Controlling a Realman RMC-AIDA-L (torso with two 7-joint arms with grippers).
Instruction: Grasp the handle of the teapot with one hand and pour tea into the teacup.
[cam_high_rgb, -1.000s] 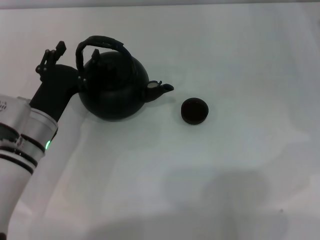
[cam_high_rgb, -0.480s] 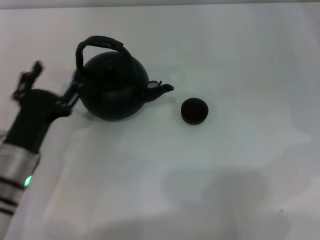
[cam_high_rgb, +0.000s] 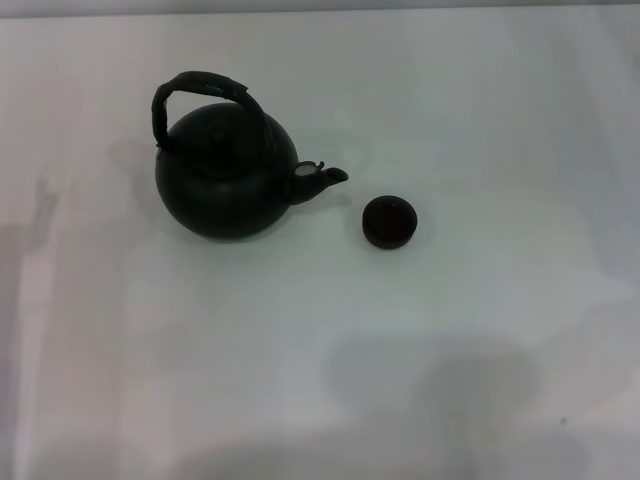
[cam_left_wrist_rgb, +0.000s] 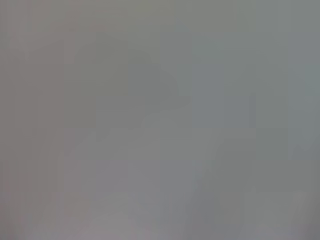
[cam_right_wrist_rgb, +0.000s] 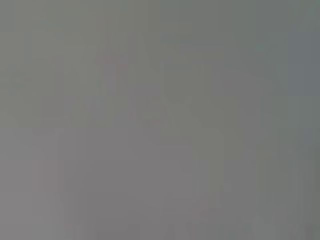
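Note:
The large round black teapot (cam_high_rgb: 225, 180) stands upright on the white table in the head view, left of centre. Its arched dark handle (cam_high_rgb: 200, 88) loops over the top, and its short spout (cam_high_rgb: 322, 179) points right. The small dark teacup (cam_high_rgb: 388, 221) sits on the table just right of the spout, apart from it. Neither gripper shows in the head view. Both wrist views show only a plain grey surface with none of the task's things.
The white table (cam_high_rgb: 400, 350) spreads around the teapot and teacup. Soft shadows lie along its near edge and left side.
The left arm, which was beside the teapot's left side, has pulled back to the left and left the head view. The teapot and teacup have not moved.

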